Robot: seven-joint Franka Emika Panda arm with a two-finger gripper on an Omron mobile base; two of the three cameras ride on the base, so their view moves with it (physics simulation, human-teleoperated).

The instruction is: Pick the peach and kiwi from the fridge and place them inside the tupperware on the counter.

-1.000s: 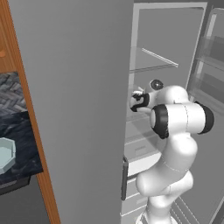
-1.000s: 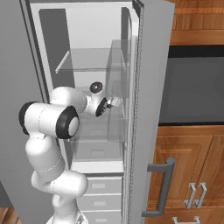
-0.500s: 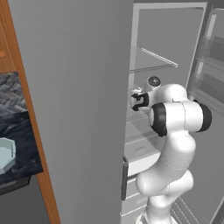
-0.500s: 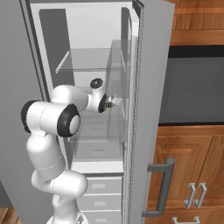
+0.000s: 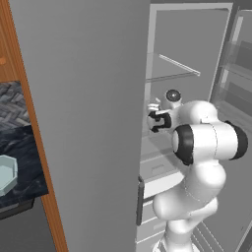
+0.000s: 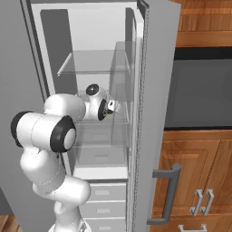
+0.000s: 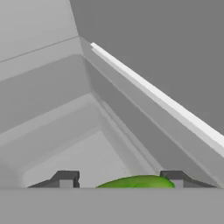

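Observation:
In the hand view a green kiwi [image 7: 135,182] lies low between my two dark fingertips [image 7: 65,178], and the right one touches it. My gripper [image 7: 120,179] is open around the kiwi. Seen from the base, the gripper [image 5: 156,120] [image 6: 110,107] reaches into the open grey fridge [image 5: 88,98] at middle-shelf height, under a glass shelf [image 6: 90,63]. The pale blue-grey tupperware [image 5: 6,173] sits on the black marbled counter [image 5: 22,147] far to the left, beyond the fridge's side wall. The peach is out of view.
The fridge door [image 6: 156,68] stands open on the right, edge-on to the arm. White drawers [image 6: 99,195] fill the fridge's bottom. Wooden cabinets [image 6: 199,154] and a dark appliance front [image 6: 199,90] lie beyond the door. A wooden panel [image 5: 29,123] divides the fridge from the counter.
The jaws are still open around the kiwi. The hand has drawn back slightly. The base has stayed put.

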